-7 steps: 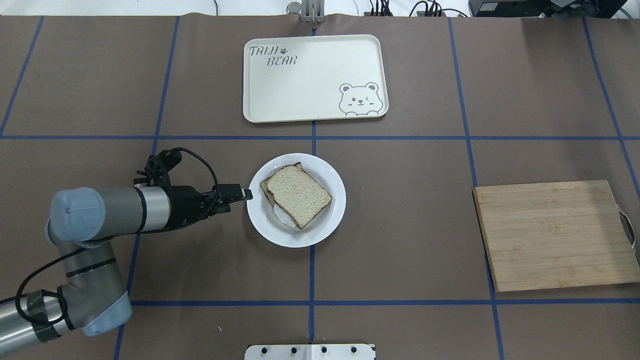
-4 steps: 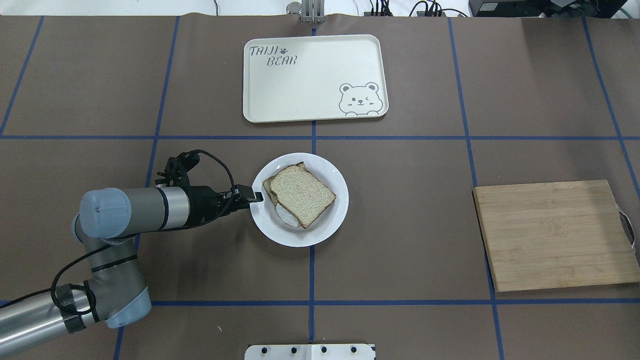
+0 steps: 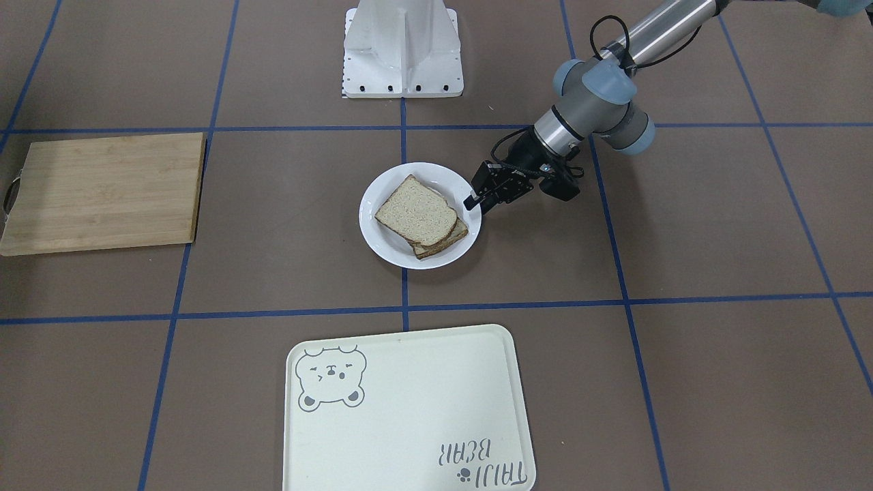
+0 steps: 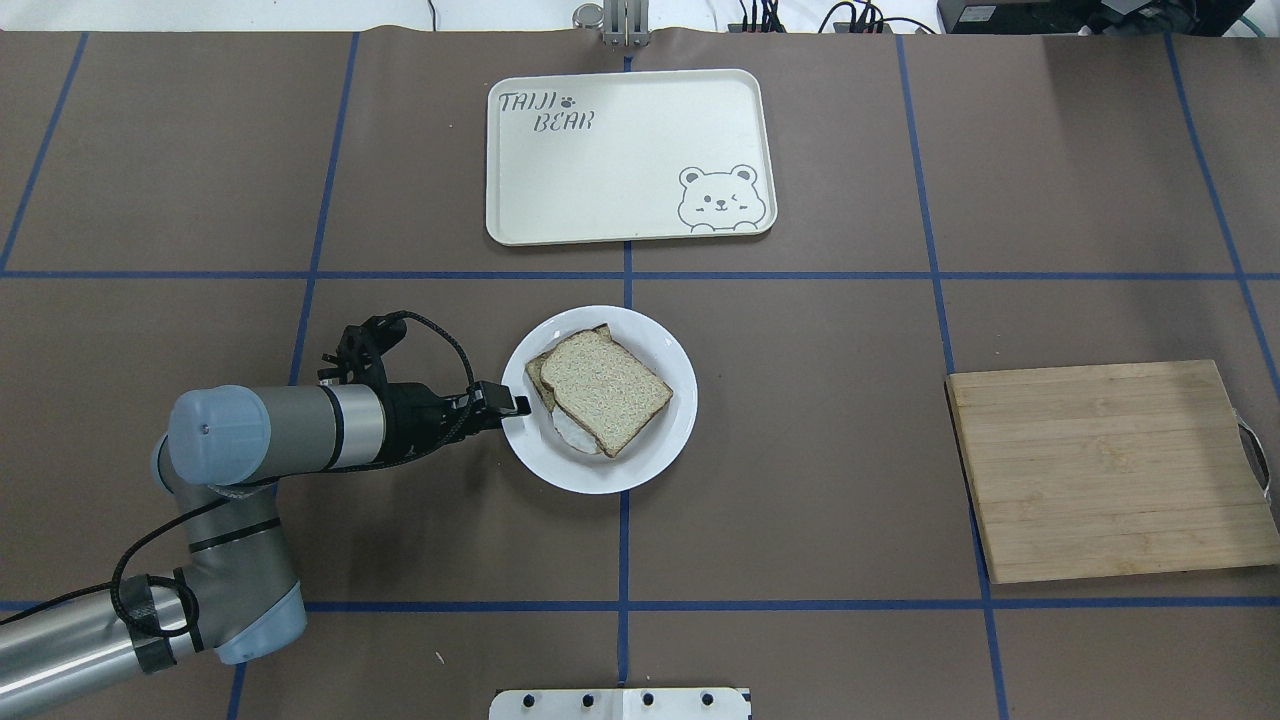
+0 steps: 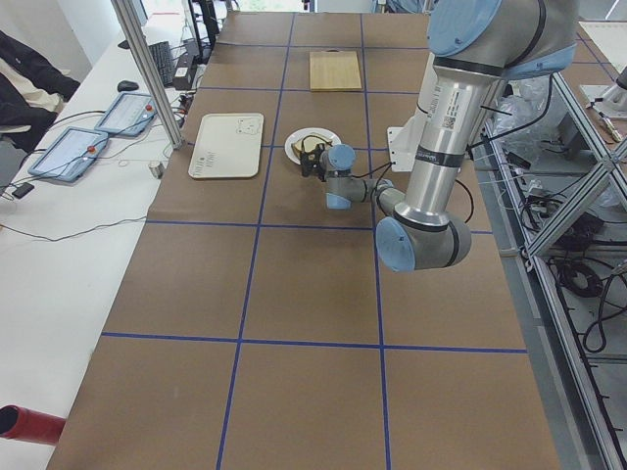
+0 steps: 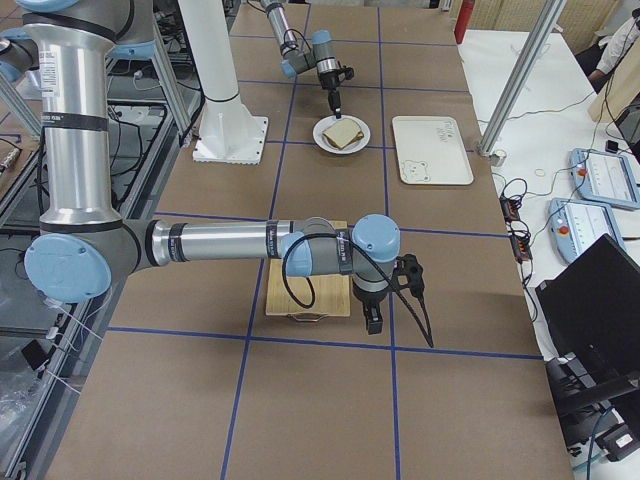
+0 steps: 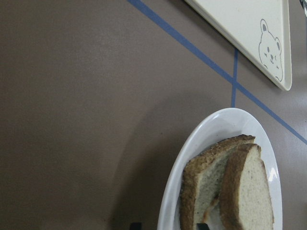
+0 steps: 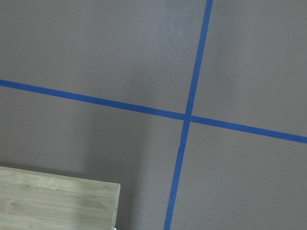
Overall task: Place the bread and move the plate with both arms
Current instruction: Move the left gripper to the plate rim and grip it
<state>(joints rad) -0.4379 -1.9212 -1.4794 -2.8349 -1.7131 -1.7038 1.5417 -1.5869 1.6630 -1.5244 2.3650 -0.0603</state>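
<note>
The white plate sits at the table's middle. The plain bread lies on top of a second slice, and egg white peeps out between them. My left gripper is at the plate's left rim. It also shows in the front-facing view. In the left wrist view the plate's rim runs between the two fingertips, which stand apart, so the gripper is open. My right gripper shows only in the exterior right view, beside the cutting board's end. I cannot tell if it is open or shut.
A cream tray with a bear drawing lies beyond the plate. A wooden cutting board lies on the right side of the table. The robot's white base mount is at the near table edge.
My left arm has moved right, bringing its gripper from just left of the plate onto the plate's left rim. The plate shifted slightly right.
</note>
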